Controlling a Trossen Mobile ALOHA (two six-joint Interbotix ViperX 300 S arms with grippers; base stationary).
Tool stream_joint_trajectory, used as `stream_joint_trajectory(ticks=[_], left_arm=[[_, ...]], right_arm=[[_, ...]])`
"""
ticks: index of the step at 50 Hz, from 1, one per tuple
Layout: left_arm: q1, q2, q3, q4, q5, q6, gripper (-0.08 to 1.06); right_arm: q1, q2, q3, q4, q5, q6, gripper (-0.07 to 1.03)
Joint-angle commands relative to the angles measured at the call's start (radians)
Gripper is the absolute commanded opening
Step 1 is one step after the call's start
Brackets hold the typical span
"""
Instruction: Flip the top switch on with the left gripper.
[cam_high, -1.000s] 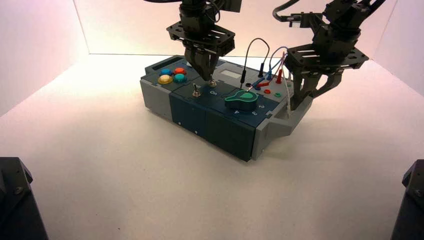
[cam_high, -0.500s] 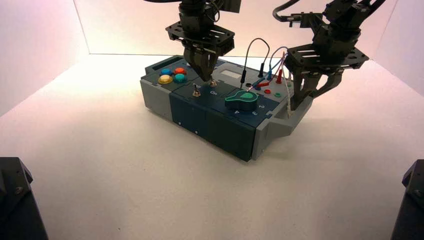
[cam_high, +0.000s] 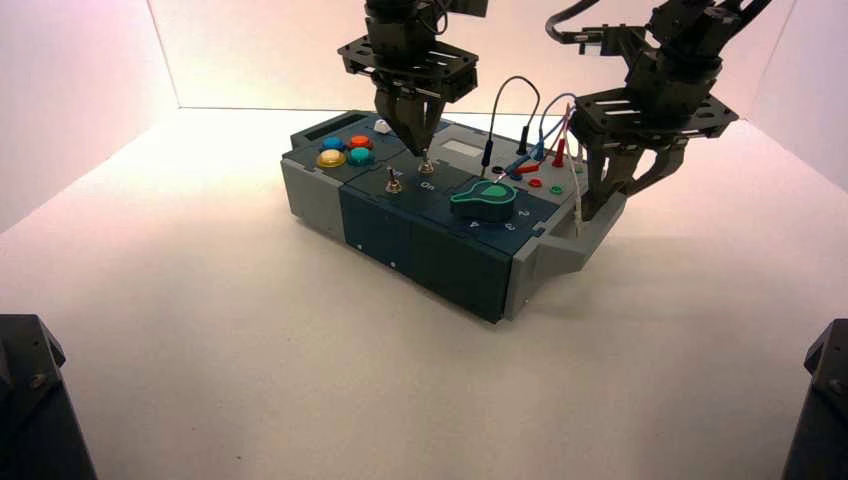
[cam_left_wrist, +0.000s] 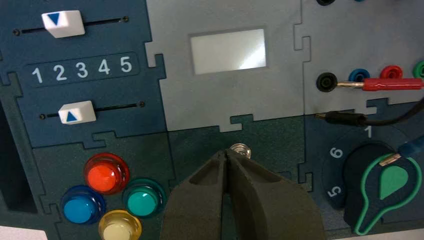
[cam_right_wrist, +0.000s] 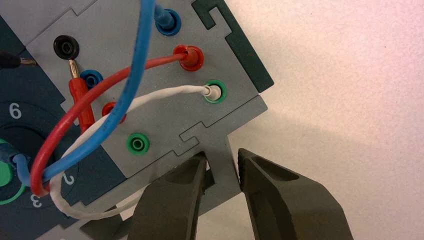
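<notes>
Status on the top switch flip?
Done: left end effector, fingers together, is down at the top switch beside the "On" lettering.
In hand: the flip, apparently; lever position unclear.
Left: confirm it's on, then back off. Right end effector grips the handle at the box's right end.

1. I see my left gripper (cam_high: 418, 153) shifted slightly to the right in the high view, and its tip sits a little higher there than a second ago.
2. I now get a fuller look at the white slider cap (cam_high: 382, 127), which that gripper partly covered before.
</notes>
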Motion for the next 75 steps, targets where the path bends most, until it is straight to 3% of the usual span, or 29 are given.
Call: stream_joint_trajectory(ticks=[1, 29, 41, 62, 75], left_arm=[[-0.058, -0.014, -0.037, -0.015, 0.008, -0.011, -0.03], [-0.058, -0.041, -0.028, -0.006, 0.025, -0.02, -0.03], [-0.06, -0.072, -0.031, 0.011, 0.084, -0.018, -0.03], [-0.058, -0.129, -0.018, 0.012, 0.127, -0.011, -0.03], [-0.046, -0.161, -0.005, 0.025, 0.137, 0.012, -0.03]], right_arm=[[-0.006, 0.014, 0.003, -0.002, 0.002, 0.003, 0.27], [-0.006, 0.017, 0.005, 0.0, 0.002, 0.003, 0.27], [-0.006, 0.014, 0.005, 0.0, 0.002, 0.003, 0.27], [-0.006, -0.003, -0.009, 0.0, 0.037, 0.003, 0.28], [-0.006, -0.049, -0.011, 0.0, 0.058, 0.003, 0.33]])
